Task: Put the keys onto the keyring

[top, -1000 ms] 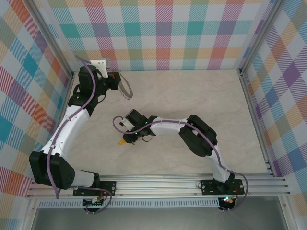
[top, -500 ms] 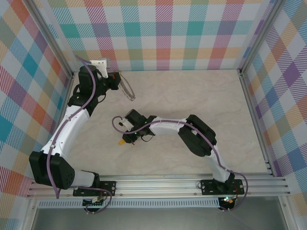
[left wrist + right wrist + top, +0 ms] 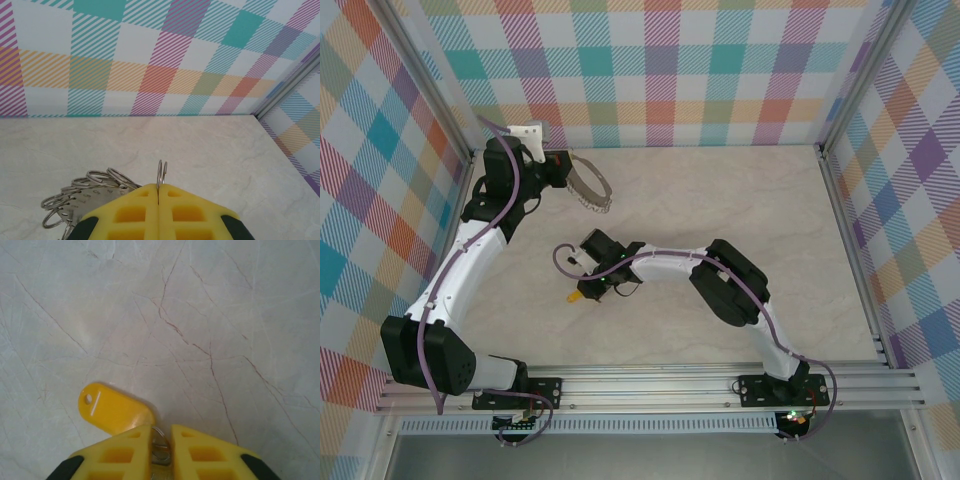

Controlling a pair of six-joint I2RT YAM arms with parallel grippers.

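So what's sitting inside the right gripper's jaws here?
A small metal ring on the key, in the gap of the right gripper; the key's yellow head lies outside on the table. The fingers cover the ring's lower part and any blade.

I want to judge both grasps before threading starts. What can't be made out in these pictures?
- Right wrist view: the part of the key past its yellow head is hidden under the right gripper. Whether its jaws pinch it cannot be told.
- Left wrist view: the keyring, clamped in the shut left gripper, has its lower part hidden behind the fingers.
- Top view: key and chain detail are too small to read.
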